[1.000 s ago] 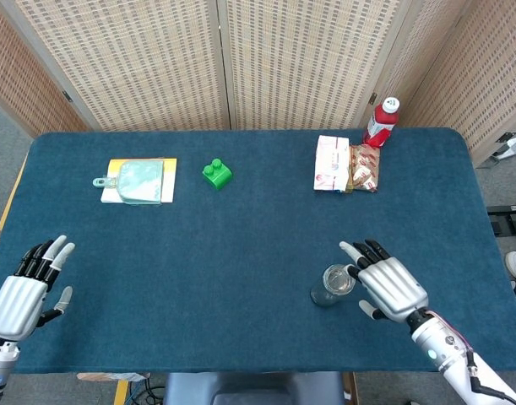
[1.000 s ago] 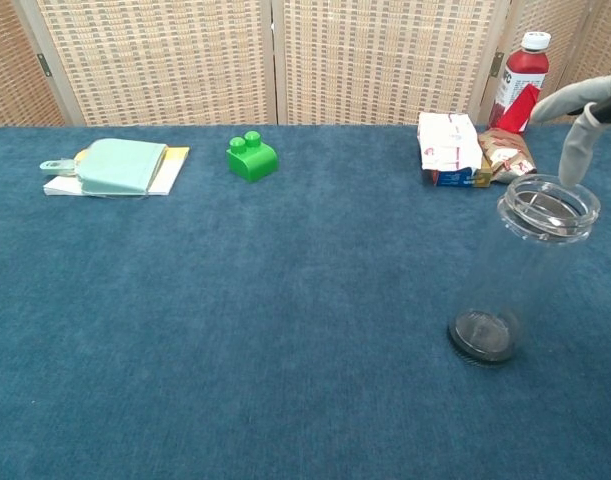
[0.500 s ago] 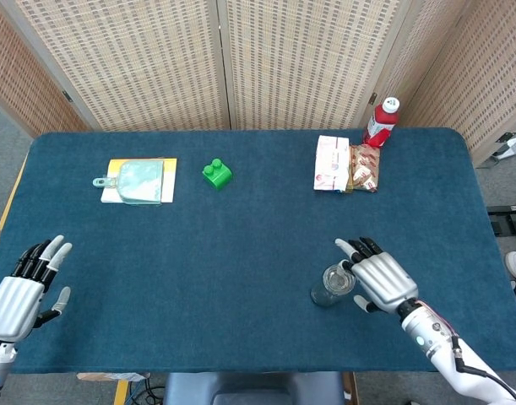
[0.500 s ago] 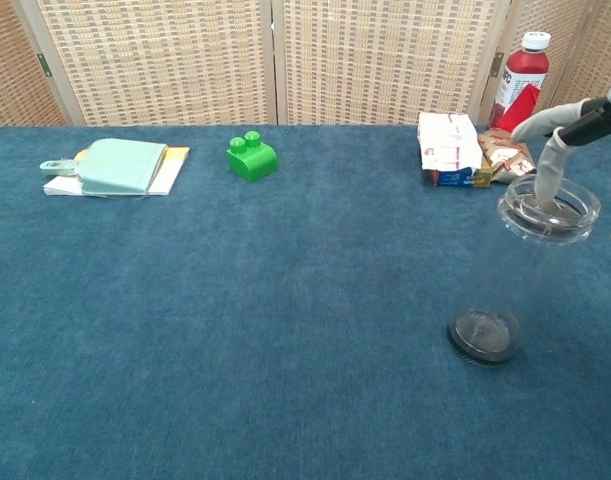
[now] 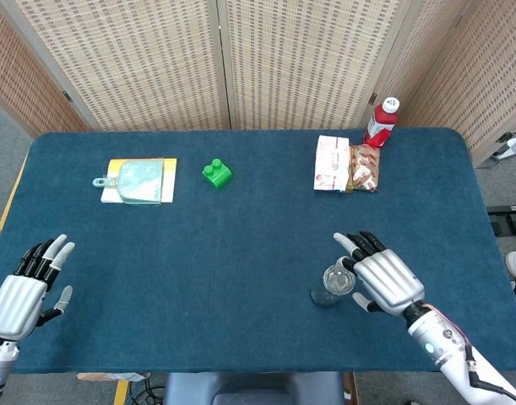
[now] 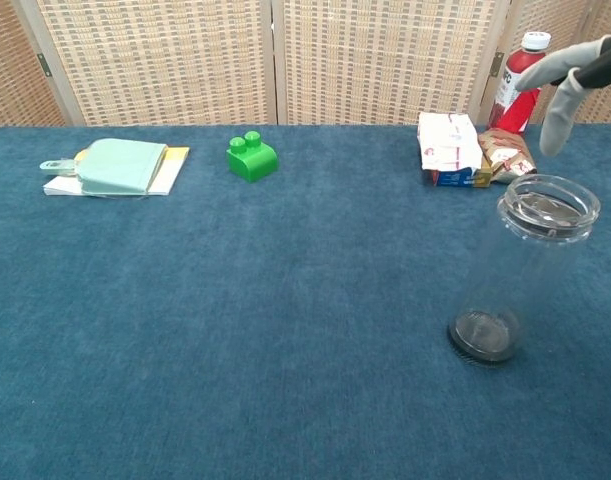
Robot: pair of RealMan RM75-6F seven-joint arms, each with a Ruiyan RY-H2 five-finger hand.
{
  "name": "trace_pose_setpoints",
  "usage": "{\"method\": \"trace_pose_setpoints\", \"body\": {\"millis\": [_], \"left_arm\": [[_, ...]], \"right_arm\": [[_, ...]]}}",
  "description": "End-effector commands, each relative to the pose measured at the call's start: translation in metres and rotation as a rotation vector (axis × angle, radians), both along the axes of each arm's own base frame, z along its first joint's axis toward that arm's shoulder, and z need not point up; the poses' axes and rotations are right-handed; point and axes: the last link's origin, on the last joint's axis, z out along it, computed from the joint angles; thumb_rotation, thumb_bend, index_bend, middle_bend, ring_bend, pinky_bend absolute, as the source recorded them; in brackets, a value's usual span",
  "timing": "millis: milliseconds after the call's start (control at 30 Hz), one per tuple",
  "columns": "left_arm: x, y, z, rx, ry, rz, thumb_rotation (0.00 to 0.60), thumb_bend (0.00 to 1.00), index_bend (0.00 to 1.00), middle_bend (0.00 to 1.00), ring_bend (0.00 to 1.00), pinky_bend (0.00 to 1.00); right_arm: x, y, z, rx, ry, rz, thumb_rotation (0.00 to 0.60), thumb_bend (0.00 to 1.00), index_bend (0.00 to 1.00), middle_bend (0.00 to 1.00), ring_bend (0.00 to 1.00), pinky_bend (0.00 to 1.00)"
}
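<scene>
Fingers (image 5: 352, 246) of the right hand (image 5: 382, 278) spread and empty above the clear jar (image 5: 332, 284), no contact visible.

The worktop (image 5: 241, 245) is deep blue. A clear glass jar (image 6: 525, 270) stands by the silver-and-black right robot hand (image 5: 382, 277). The toy brick (image 5: 216, 174) is bright green, the bottle (image 5: 380, 123) red with a white cap, the dustpan (image 5: 140, 181) pale mint.
</scene>
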Motion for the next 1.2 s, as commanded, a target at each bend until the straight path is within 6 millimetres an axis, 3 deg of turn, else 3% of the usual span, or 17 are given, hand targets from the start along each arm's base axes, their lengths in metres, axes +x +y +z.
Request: {"method": "trace_pose_setpoints", "body": {"millis": [33, 267, 433, 567, 767, 867, 1033, 1200], "left_arm": [[0.0, 0.0, -0.001, -0.001, 0.002, -0.001, 0.6, 0.42, 0.0, 0.0, 0.0, 0.07], [0.001, -0.001, -0.001, 0.0, 0.003, -0.002, 0.6, 0.42, 0.0, 0.0, 0.0, 0.07], [-0.001, 0.0, -0.003, -0.005, 0.014, 0.016, 0.6, 0.42, 0.0, 0.0, 0.0, 0.07], [-0.002, 0.002, -0.005, -0.012, 0.02, 0.023, 0.6, 0.42, 0.0, 0.0, 0.0, 0.07], [-0.002, 0.005, -0.008, -0.021, 0.025, 0.028, 0.6, 0.42, 0.0, 0.0, 0.0, 0.07], [-0.003, 0.007, -0.011, -0.032, 0.03, 0.031, 0.6, 0.42, 0.0, 0.0, 0.0, 0.07], [-0.004, 0.012, -0.014, -0.04, 0.036, 0.035, 0.6, 0.42, 0.0, 0.0, 0.0, 0.07], [-0.004, 0.013, -0.014, -0.042, 0.032, 0.036, 0.6, 0.42, 0.0, 0.0, 0.0, 0.07]], "right_arm": [[-0.003, 0.007, 0.011, -0.028, -0.017, 0.005, 0.6, 0.32, 0.34, 0.0, 0.0, 0.0], [-0.019, 0.03, 0.03, -0.105, -0.029, 0.002, 0.6, 0.31, 0.34, 0.0, 0.0, 0.0], [-0.059, 0.046, 0.039, -0.234, -0.034, -0.002, 0.6, 0.3, 0.31, 0.0, 0.0, 0.0], [-0.095, 0.061, 0.042, -0.34, -0.06, -0.011, 0.6, 0.3, 0.22, 0.0, 0.0, 0.0], [-0.15, 0.079, 0.036, -0.461, 0.004, -0.065, 0.6, 0.3, 0.02, 0.0, 0.0, 0.0], [-0.168, 0.086, 0.031, -0.519, 0.052, -0.088, 0.6, 0.3, 0.0, 0.0, 0.0, 0.0], [-0.186, 0.09, 0.026, -0.554, 0.051, -0.127, 0.6, 0.3, 0.0, 0.0, 0.0, 0.0], [-0.187, 0.09, 0.027, -0.57, 0.058, -0.127, 0.6, 0.3, 0.0, 0.0, 0.0, 0.0]]}}
